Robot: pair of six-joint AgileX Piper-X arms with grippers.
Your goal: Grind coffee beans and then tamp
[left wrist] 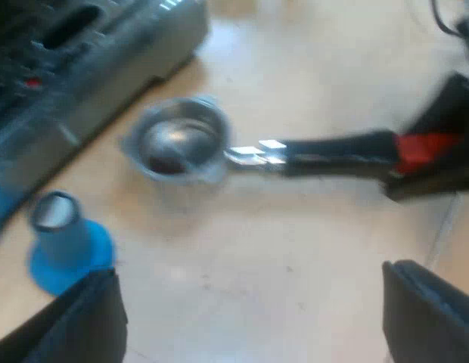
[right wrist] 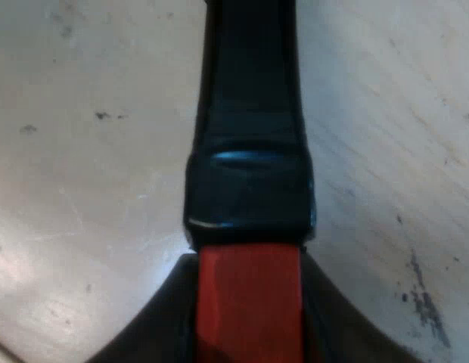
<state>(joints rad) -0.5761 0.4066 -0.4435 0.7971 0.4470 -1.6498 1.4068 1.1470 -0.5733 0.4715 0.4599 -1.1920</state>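
Your right gripper (right wrist: 248, 325) clamps the red end of the dark-handled metal holder (left wrist: 181, 144), likely steadying it for tamping; your left gripper (left wrist: 253, 318) gapes empty near the blue flared tamper (left wrist: 64, 242).

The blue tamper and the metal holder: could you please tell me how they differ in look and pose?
The tamper is blue with a pale top; the metal holder is silver with a dark, red-ended handle. The tamper stands upright; the holder lies level, basket opening up. The tamper stands free; the right gripper clamps the holder's red end. Both are near the espresso machine.
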